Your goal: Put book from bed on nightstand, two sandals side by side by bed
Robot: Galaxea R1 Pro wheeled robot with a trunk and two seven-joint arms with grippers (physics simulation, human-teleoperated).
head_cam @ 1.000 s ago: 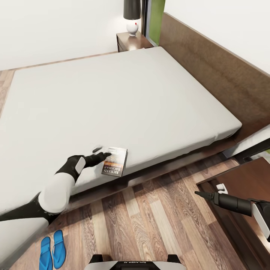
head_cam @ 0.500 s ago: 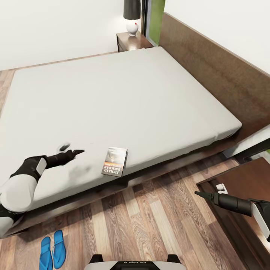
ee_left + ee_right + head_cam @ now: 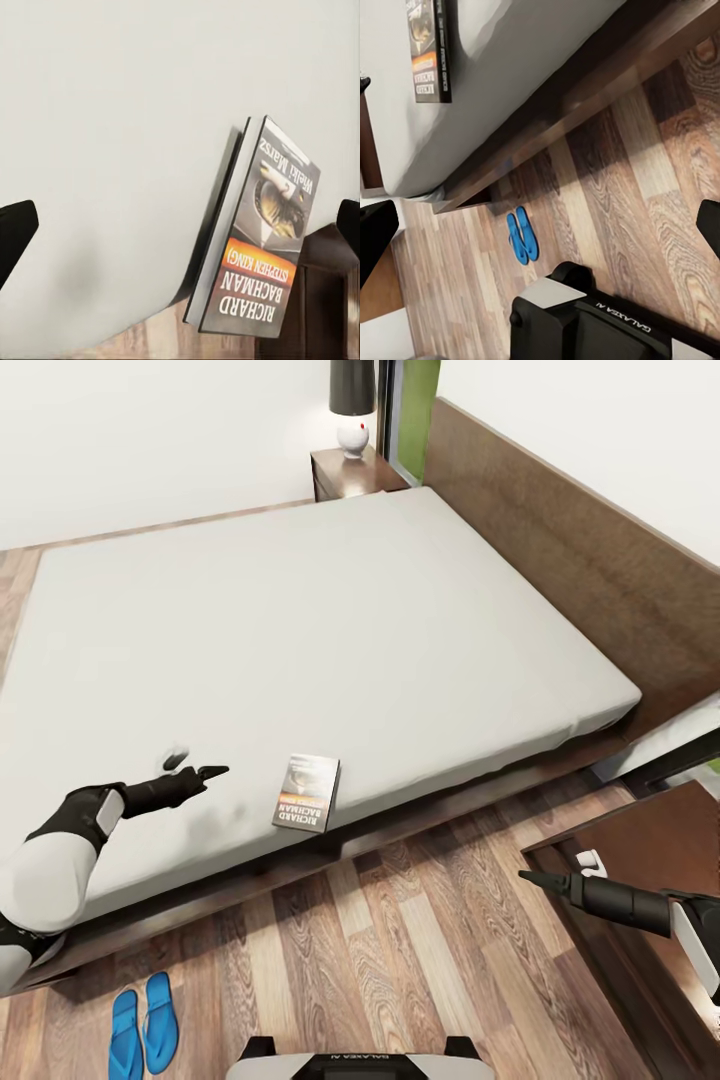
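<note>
Room: the bedroom had white walls and a brown wood-plank floor.
Bed: the bed, with a light-grey mattress, dark wooden frame and plain headboard, took up most of the head view.
Near nightstand: a dark-brown nightstand stood on the robot's right, beside the head end of the bed.
Far nightstand: a second nightstand sat at the opposite side of the bed, carrying a lamp with a white base and dark shade.
Robot base: its dark front edge showed at the bottom of the head view.
Left arm: stretched over the mattress near its floor-side edge.
Left gripper: the left gripper hung just above the mattress, fingers spread wide and holding nothing, a short way from the book; in the left wrist view the dark fingertips stood far apart at the two sides.
Right gripper: the right gripper was held over the floor beside the near nightstand; its fingertips were set wide apart and empty.
Sandals: the two sandals, bright blue, lay side by side on the floor next to the bed frame, touching or nearly so.
Book: the book lay flat, cover up, at the mattress edge nearest the floor, with an orange band and "RICHARD BACHMAN" in white.
</note>
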